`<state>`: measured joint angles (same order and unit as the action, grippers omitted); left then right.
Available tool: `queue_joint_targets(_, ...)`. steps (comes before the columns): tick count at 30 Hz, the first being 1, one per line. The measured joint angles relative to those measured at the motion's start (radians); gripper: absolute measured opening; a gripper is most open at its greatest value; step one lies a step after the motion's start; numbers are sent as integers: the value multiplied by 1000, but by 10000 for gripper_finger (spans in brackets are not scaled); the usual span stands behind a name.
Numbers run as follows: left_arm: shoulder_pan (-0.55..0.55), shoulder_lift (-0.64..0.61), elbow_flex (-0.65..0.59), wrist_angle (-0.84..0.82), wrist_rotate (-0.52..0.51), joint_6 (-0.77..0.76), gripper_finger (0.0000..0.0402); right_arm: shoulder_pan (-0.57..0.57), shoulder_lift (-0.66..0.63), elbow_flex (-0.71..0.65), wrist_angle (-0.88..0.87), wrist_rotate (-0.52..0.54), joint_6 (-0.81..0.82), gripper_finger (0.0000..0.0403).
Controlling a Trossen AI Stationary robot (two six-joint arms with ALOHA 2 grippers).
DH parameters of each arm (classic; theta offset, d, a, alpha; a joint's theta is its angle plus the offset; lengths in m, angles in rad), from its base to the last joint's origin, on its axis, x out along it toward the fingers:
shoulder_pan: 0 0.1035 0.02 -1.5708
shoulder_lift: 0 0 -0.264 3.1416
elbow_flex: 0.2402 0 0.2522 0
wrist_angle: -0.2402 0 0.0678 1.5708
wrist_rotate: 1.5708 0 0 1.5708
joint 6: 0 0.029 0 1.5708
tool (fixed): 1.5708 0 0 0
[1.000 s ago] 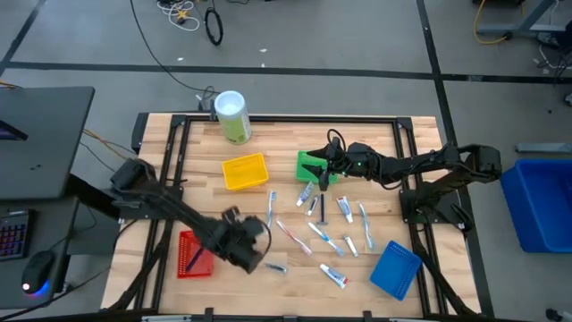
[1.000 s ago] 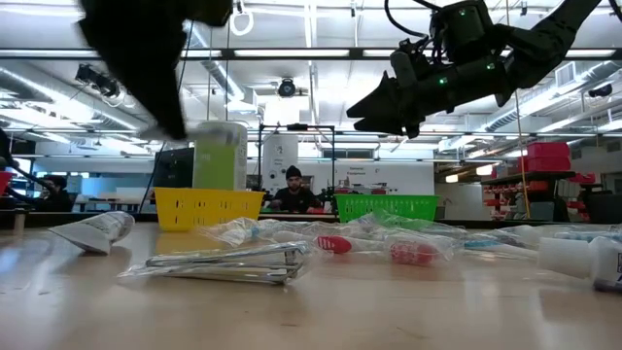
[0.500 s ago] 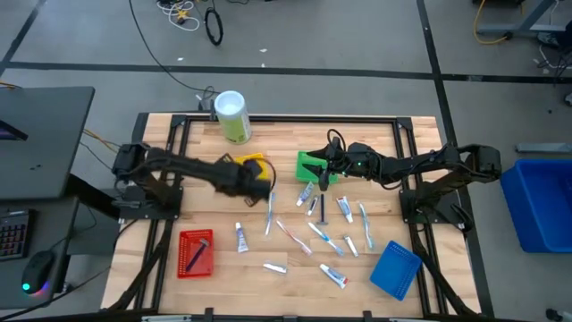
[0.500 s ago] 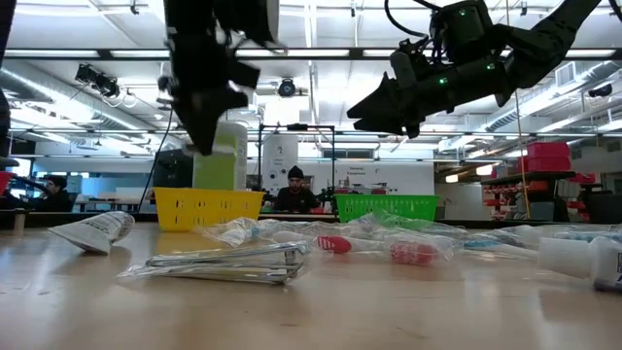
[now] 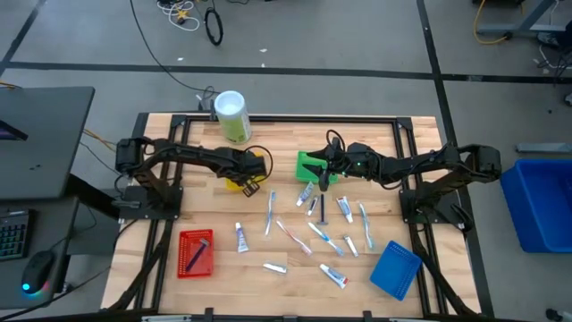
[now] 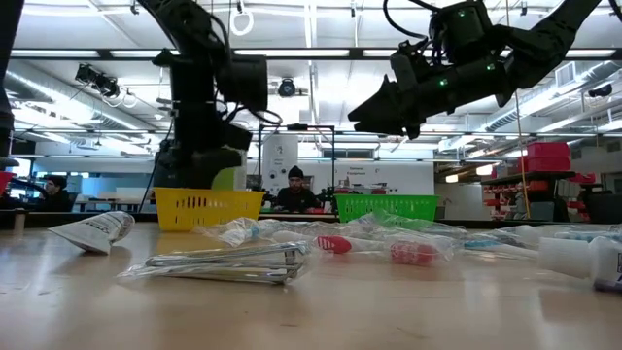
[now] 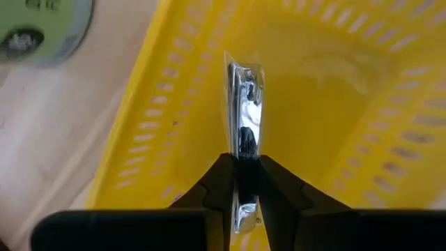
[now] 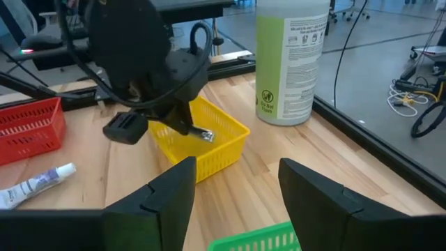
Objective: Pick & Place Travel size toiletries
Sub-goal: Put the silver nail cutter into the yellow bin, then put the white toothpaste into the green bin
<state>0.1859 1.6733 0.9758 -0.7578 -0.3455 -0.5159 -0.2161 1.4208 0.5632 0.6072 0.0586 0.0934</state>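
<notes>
My left gripper (image 5: 251, 176) hangs over the yellow basket (image 5: 234, 171) and is shut on a small toiletry in shiny clear wrap (image 7: 243, 115). The right wrist view also shows that toiletry (image 8: 204, 134) poking out over the yellow basket (image 8: 216, 150). Farther right, my right gripper (image 5: 323, 172) stands open above the green basket (image 5: 308, 164), with nothing between its fingers (image 8: 171, 202). More travel size toiletries (image 5: 315, 224), tubes and toothbrushes, lie flat on the wood between the baskets. My left gripper pinches one end of the wrapped toiletry (image 7: 241, 171) between its two fingers. The fingers come steeply from above, slanting toward the far edge. The rest of the toiletry sticks out past the fingertips, edge-on, over the basket's inside. I cannot tell whether it touches the basket's floor.
A green canister with a white lid (image 5: 232, 116) stands at the far edge behind the yellow basket. A red basket (image 5: 195, 252) sits at the near left and a blue one (image 5: 395, 268) at the near right. One tube (image 5: 241, 237) lies left of the main scatter.
My left gripper has swung from the near part of the table, beside the red basket, toward the far edge. It now stands over the yellow basket, lower than half a second ago.
</notes>
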Motion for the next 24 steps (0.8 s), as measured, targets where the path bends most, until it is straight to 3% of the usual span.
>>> queue_joint_targets(19,12,0,-13,44,26,61,134,0,0,0,-42,0,-4,245)
queue_joint_targets(24,12,-6,49,-98,81,14,145,0,0,0,-42,0,-4,255)
